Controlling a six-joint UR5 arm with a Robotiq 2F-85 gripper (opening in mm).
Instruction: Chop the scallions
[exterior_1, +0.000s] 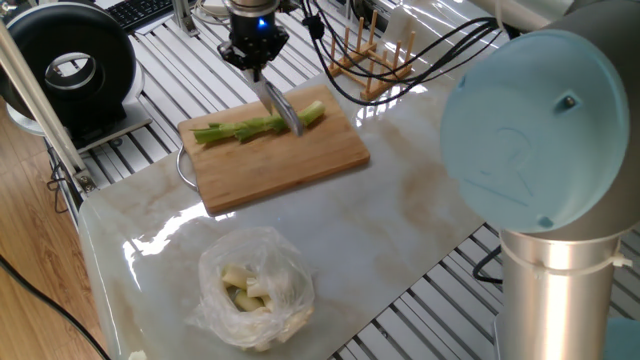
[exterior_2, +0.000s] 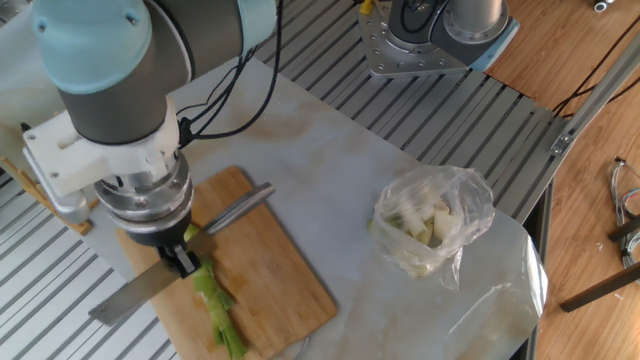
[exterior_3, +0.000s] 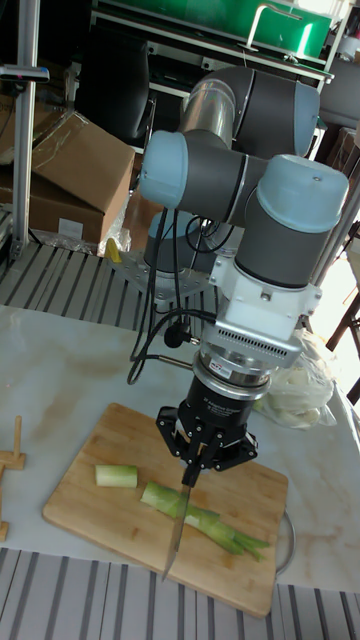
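Note:
The scallions lie on a wooden cutting board (exterior_1: 300, 165): a long green stalk (exterior_1: 238, 130) and one short pale cut chunk (exterior_1: 315, 112) beyond its end. My gripper (exterior_1: 255, 68) hangs over the board's far side, shut on a knife (exterior_1: 281, 106) whose blade crosses the stalk's cut end. In the other fixed view the gripper (exterior_2: 183, 262) covers the stalk's (exterior_2: 216, 308) upper end, and the blade (exterior_2: 130, 300) points left. The tall fixed view shows the gripper (exterior_3: 190, 472), the blade (exterior_3: 176, 532) across the stalk (exterior_3: 205, 520), and the chunk (exterior_3: 117, 476) apart to the left.
A clear plastic bag (exterior_1: 253, 288) of pale pieces sits on the marble table nearer the front. A wooden rack (exterior_1: 372, 55) stands behind the board. A black round device (exterior_1: 70, 70) is at the far left. The arm's big base (exterior_1: 550, 150) fills the right side.

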